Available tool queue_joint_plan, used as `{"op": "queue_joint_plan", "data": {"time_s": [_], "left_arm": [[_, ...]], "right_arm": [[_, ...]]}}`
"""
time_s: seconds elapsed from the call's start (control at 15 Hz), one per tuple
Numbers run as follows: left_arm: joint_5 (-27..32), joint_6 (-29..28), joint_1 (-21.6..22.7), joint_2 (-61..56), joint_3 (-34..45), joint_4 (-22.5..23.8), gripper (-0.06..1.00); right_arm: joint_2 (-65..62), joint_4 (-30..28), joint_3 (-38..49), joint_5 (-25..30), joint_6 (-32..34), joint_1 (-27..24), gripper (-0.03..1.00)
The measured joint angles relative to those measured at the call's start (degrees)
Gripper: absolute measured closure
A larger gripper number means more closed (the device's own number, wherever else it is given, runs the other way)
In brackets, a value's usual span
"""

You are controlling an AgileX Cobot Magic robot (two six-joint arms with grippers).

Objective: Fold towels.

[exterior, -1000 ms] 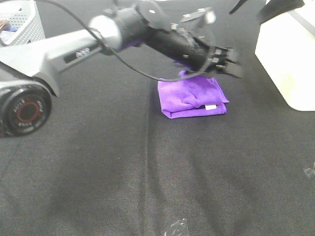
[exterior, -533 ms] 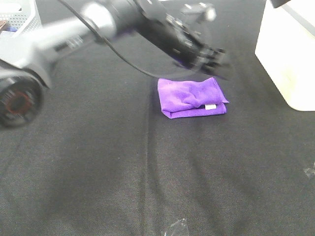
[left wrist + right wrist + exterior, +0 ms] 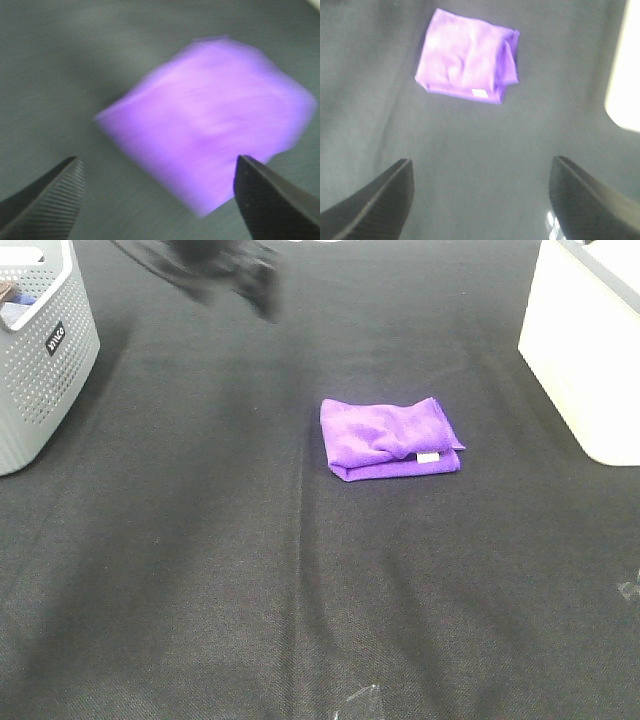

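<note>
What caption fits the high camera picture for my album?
A folded purple towel lies on the black table, between a gray basket and a white box.

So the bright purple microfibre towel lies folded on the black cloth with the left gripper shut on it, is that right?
Not quite: the bright purple microfibre towel does lie folded on the black cloth, but the left gripper is open and clear of it, as the left wrist view shows.
</note>
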Motion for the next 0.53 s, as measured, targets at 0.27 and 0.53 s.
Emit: {"op": "queue_joint_plan", "data": {"time_s": [0.27,0.53], "left_arm": [[0.46,-7.1,6.82,-14.32,10.43,8.08,0.09],[0.46,-10.14,16.21,-36.55,36.96,9.11,0.09]], "right_arm": [[-18.74,-8.42,12.09,0.0,7.39,0.0,0.24],[-37.82,-11.34,22.4,0.06,7.62,0.0,0.24]]}}
